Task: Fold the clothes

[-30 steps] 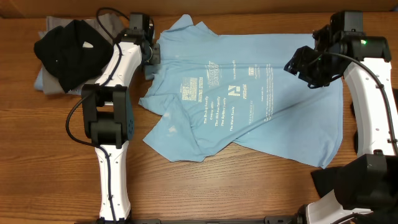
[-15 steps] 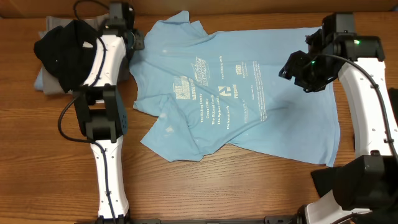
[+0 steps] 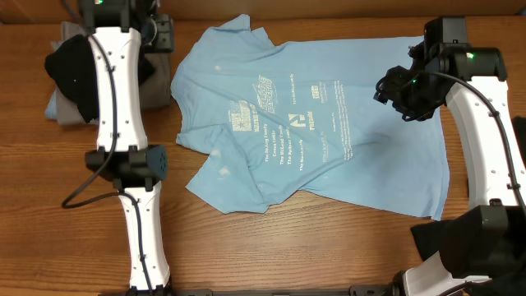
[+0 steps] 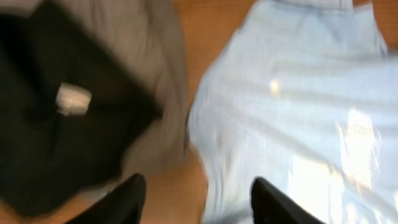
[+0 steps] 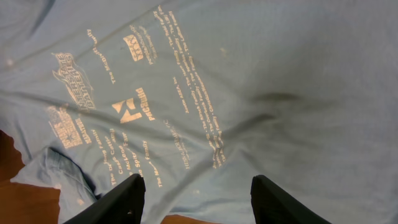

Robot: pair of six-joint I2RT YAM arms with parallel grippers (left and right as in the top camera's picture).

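A light sky-blue T-shirt with pale printed lettering lies spread across the middle of the wooden table, its lower left part rumpled and folded over. My left gripper hangs open above the table beside the shirt's far left sleeve. In the left wrist view the gripper holds nothing, with the shirt's edge under its right finger. My right gripper hovers open over the shirt's right half. In the right wrist view the gripper is empty above the printed cloth.
At the far left lies a pile of other clothes: a black garment on top of a grey one, also seen as the black garment and grey garment. Something dark sits by the right arm's base.
My left gripper has opened, let go of the shirt's left sleeve edge, and drawn back to the far left. The shirt shifted left and flatter. The right gripper barely moved.
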